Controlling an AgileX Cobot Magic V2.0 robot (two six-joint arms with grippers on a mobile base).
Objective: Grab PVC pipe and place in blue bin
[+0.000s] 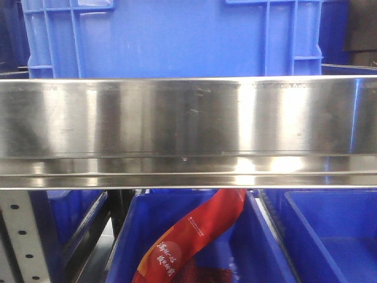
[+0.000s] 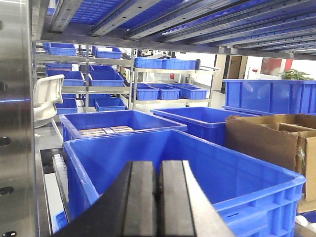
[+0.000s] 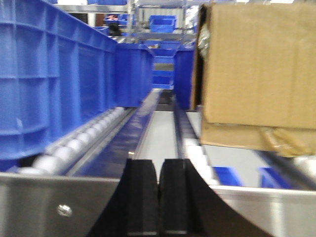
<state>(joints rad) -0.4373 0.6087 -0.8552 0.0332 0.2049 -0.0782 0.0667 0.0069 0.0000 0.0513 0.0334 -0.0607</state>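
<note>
While my front camera is blocked by a steel rail (image 1: 188, 132), I cannot find the PVC pipe in any view. Nearest, the left gripper (image 2: 158, 207) and right gripper (image 3: 158, 207) both sit pressed together, empty. Past the left one stands a blue bin (image 2: 237, 173). Below the rail, a red strip (image 1: 194, 239) carries small white writing I cannot read. Farther right, a blurred cardboard box (image 3: 256, 74) is cropped.

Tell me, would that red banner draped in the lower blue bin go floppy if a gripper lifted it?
Probably floppy: the red banner already bends and sags over the lower blue bin, like fabric or thin film. It looks thin, so likely light. Its surface seems slightly glossy, so it might slip between smooth pads.
</note>
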